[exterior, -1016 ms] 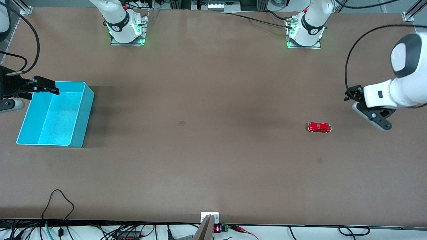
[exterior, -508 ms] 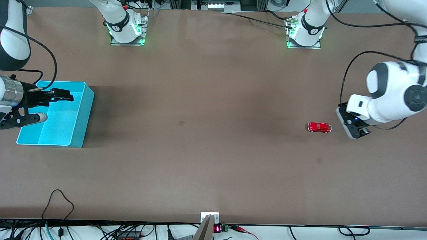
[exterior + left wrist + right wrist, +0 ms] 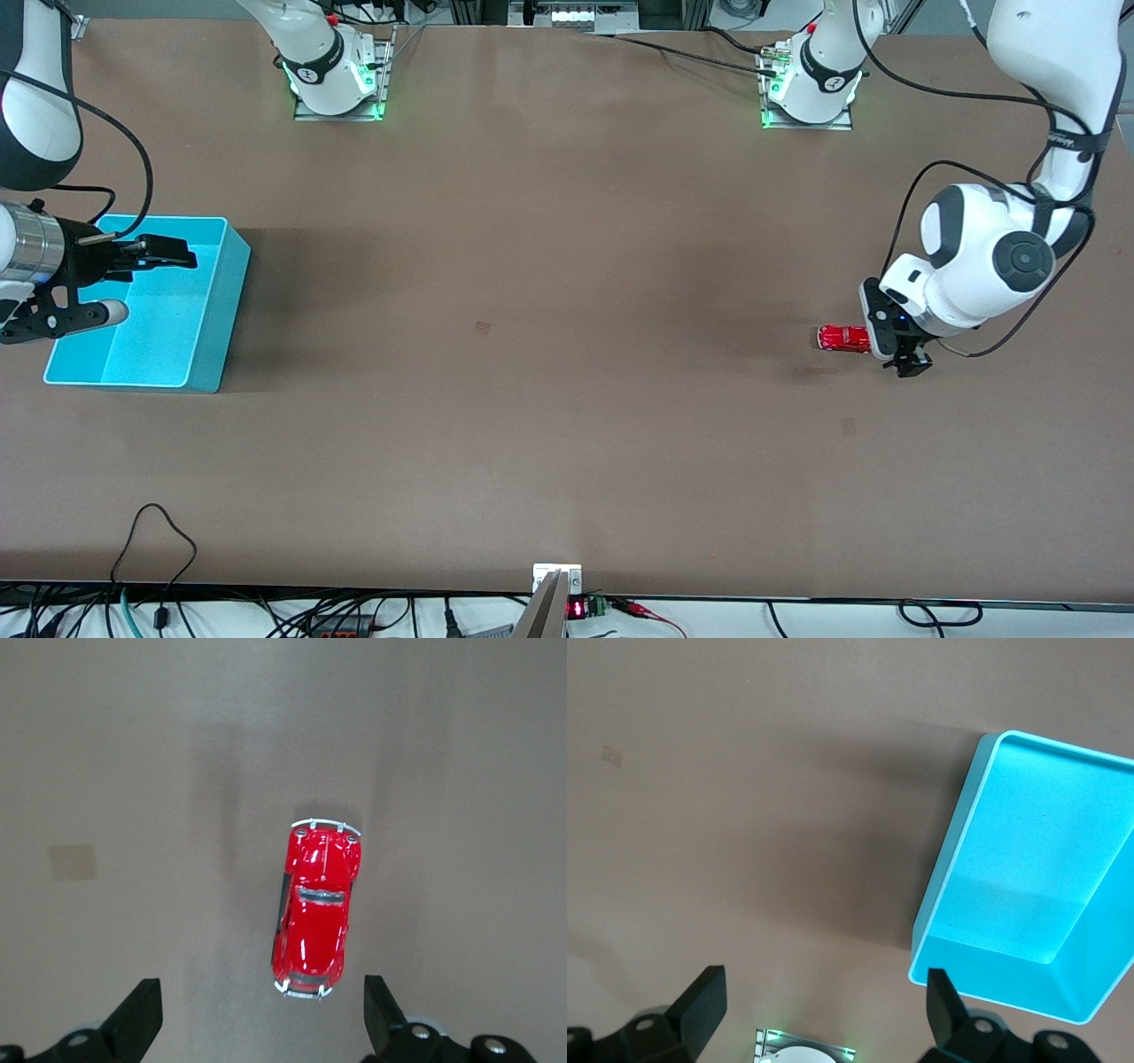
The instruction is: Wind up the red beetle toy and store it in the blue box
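The red beetle toy [image 3: 843, 338] stands on its wheels on the brown table toward the left arm's end. My left gripper [image 3: 893, 344] hangs a hand's width above the table beside the toy's end nearest that table end, jaws open and empty. In the left wrist view the red beetle toy [image 3: 314, 912] lies just ahead of the open left gripper [image 3: 261, 1014], closer to one finger [image 3: 379, 1005]. The blue box [image 3: 213, 319] sits at the right arm's end. My right gripper [image 3: 142, 282] hovers open over it. The right wrist view shows the blue box [image 3: 1028, 895] empty beside the right gripper [image 3: 824, 1001].
Both arm bases [image 3: 337, 80] [image 3: 806, 89] glow green along the table's back edge. Two small tape marks [image 3: 482, 328] [image 3: 849, 426] lie flat on the table. Cables [image 3: 155, 532] hang over the front edge.
The left arm lowered its gripper beside the beetle toy. The right gripper came down a little over the blue box, then held still.
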